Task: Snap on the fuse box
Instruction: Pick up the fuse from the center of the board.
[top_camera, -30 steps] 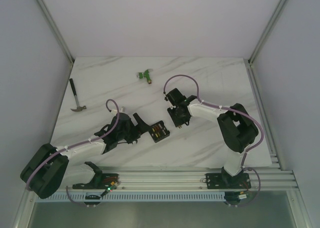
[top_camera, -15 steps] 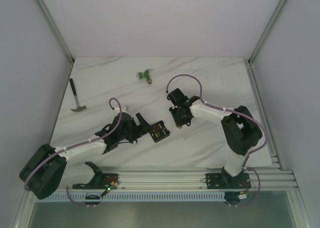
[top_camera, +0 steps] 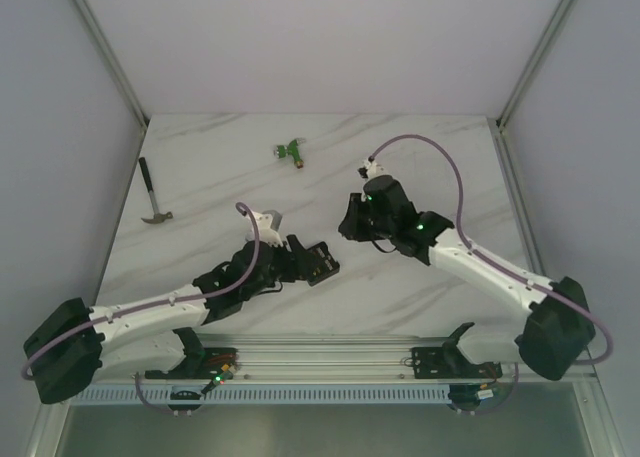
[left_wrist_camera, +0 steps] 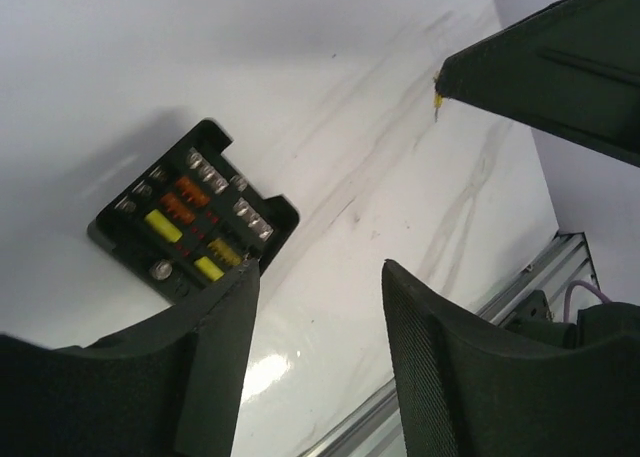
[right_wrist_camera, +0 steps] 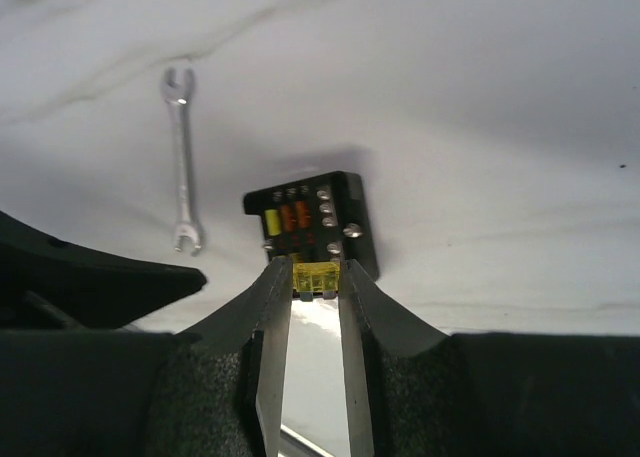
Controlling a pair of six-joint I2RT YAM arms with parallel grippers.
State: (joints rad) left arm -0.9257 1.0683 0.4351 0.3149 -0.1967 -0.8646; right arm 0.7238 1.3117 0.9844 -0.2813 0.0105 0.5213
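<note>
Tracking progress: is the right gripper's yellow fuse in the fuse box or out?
Out. The right gripper pinches the yellow fuse at its tips, and the top view shows it apart from the fuse box.

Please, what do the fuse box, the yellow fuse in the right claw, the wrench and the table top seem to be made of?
Fuse box: probably black plastic, matte, moulded, with shiny metal screws.
Fuse: yellow plastic, apparently translucent.
Wrench: likely steel, silvery, glossy.
Table top: white with grey veins, reflective; marble or imitation, I cannot tell.
</note>
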